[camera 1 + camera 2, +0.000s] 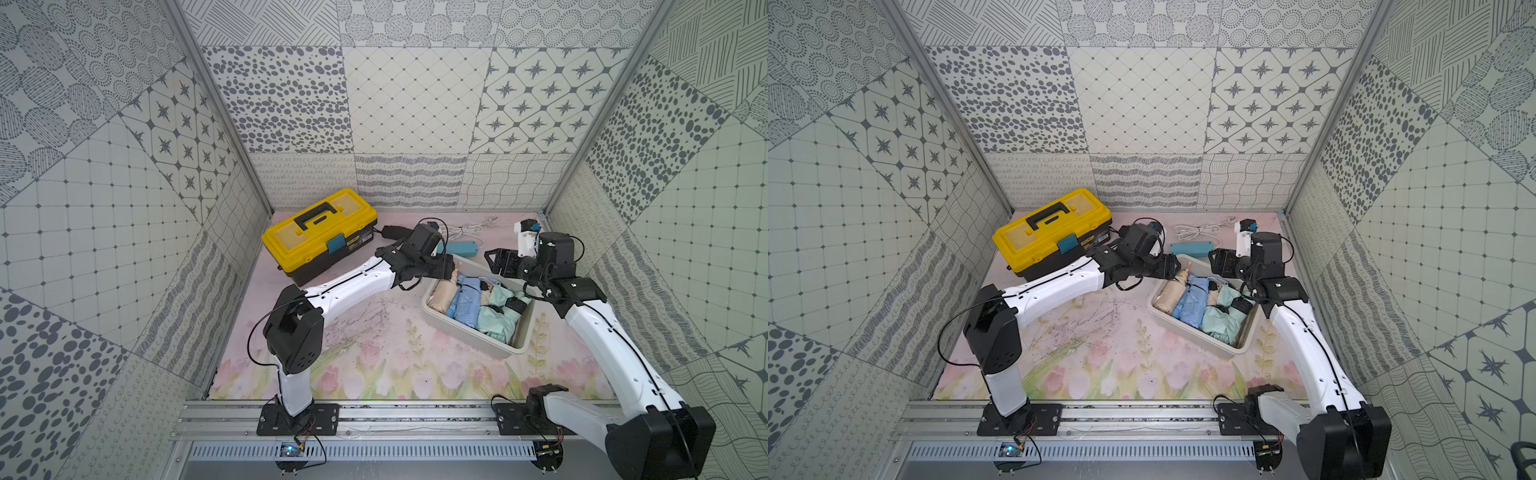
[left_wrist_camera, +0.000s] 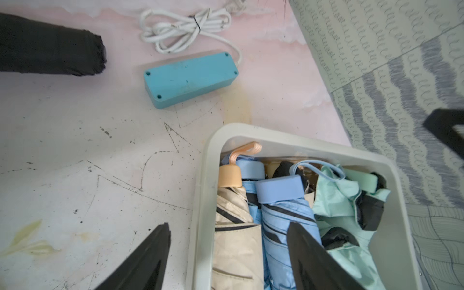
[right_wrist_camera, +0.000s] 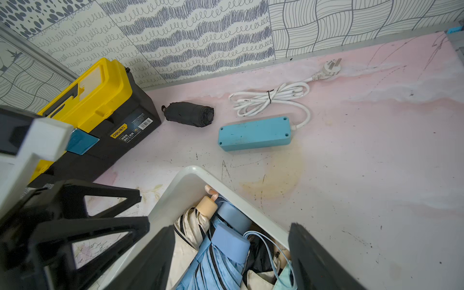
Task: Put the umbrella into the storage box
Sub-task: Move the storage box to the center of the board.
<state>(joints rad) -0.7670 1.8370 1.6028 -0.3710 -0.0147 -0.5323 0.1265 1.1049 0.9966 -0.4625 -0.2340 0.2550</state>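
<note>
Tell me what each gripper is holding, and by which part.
Nothing is held. The left gripper and the right gripper both stand open by the storage box, where the umbrellas lie free.

Bright, even, diffuse, perhaps lit from overhead; faint soft shadows. Wide-angle bowing toward corners in both top views; wrist-view foreground blurred.

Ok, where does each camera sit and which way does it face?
Both top views: above the front rail, looking down at the table; left arm, right arm show.
Left wrist: on left arm, looking down at the storage box corner; open left hand shows.
Right wrist: on right arm, facing the toolbox; open right hand, left hand show.
Shared: wrist views both show the power strip.
</note>
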